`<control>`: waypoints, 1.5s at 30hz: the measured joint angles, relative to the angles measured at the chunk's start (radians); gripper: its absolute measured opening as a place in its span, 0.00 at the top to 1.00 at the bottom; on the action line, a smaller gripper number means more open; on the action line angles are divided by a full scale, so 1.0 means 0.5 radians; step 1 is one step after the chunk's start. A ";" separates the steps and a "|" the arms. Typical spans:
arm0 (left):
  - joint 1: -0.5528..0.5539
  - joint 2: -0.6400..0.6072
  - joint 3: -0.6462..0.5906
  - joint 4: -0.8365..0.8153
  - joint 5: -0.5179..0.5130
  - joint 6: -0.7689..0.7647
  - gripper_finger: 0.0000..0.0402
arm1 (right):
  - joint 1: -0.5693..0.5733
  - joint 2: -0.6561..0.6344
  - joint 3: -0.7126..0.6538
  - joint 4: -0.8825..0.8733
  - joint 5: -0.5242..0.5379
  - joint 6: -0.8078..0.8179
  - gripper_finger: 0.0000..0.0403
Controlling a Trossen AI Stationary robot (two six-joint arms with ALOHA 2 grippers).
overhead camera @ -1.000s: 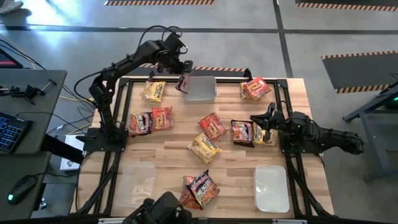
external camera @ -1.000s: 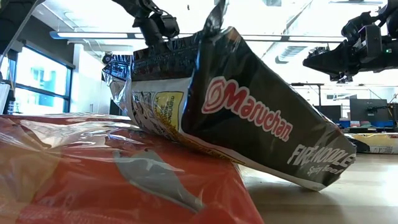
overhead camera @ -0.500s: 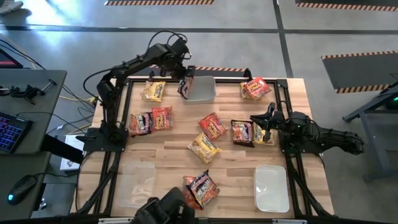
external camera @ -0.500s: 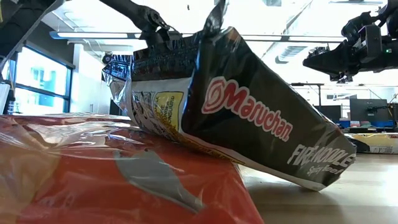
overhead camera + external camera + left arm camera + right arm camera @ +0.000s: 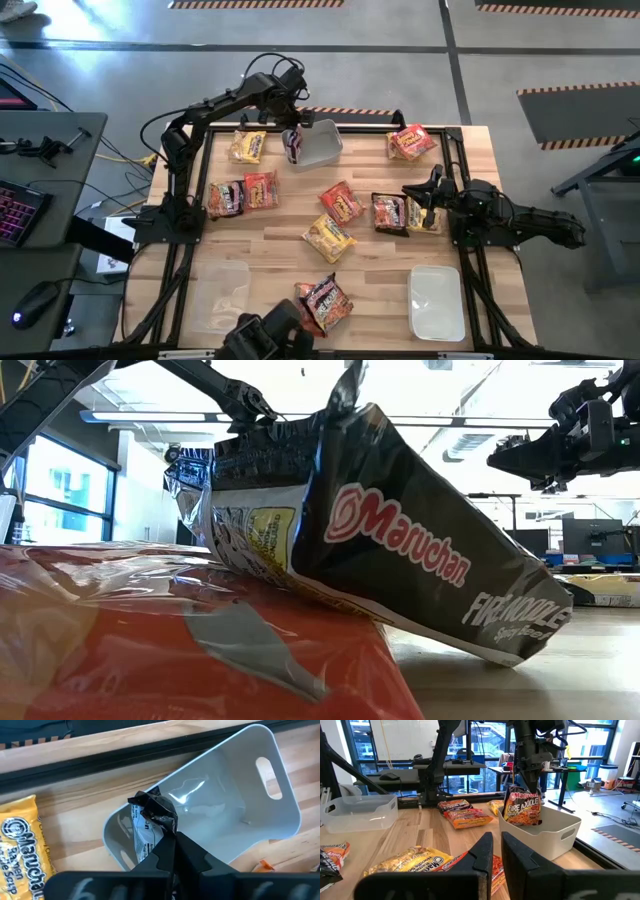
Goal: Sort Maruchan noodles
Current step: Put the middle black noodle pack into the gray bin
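Observation:
My left gripper (image 5: 172,851) is shut on a dark Fire Noodle packet (image 5: 292,144) at the left end of the white bin (image 5: 322,146) by the table's far edge. In the right wrist view the packet (image 5: 522,808) hangs upright with its lower part inside the bin (image 5: 545,834). My right gripper (image 5: 431,197) waits shut above a dark packet (image 5: 388,212) and a yellow one (image 5: 423,216) near the right edge. Other packets lie flat across the table: yellow (image 5: 248,146), dark (image 5: 226,198), red (image 5: 260,188), red (image 5: 342,203), yellow (image 5: 328,238), red (image 5: 411,141). My left gripper pinches the dark packet by its crumpled top edge (image 5: 156,812) between the two fingers, coming from above and pointing down. The packet hangs upright below the fingers, its lower part (image 5: 144,836) inside the bin's left end, close to the wall.
A clear bin (image 5: 222,292) stands at the near left corner and a pale bin (image 5: 436,300) at the near right. A dark packet (image 5: 420,550) leans on an orange one (image 5: 200,650) at the near edge, filling the low view. Black rails (image 5: 200,170) frame the table.
My left gripper has moved slightly toward the near edge and down, carrying the dark packet into the white bin's left end. The bin has turned a little on the table, its right end swinging toward the far edge.

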 joint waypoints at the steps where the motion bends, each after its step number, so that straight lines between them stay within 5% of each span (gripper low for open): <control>1: -0.003 0.000 0.000 0.000 -0.003 0.022 1.00 | 0.000 0.000 -0.001 0.000 0.001 0.000 0.94; 15: -0.050 -0.001 0.000 -0.015 -0.073 0.271 0.97 | 0.000 0.000 -0.001 0.001 0.000 0.000 0.94; 36: -0.110 -0.040 -0.001 -0.159 -0.051 0.400 0.49 | 0.000 -0.001 0.000 0.000 0.001 0.000 0.94; 45: -0.121 -0.030 -0.001 -0.130 0.000 0.376 0.43 | 0.000 0.000 -0.001 0.001 0.000 0.000 0.94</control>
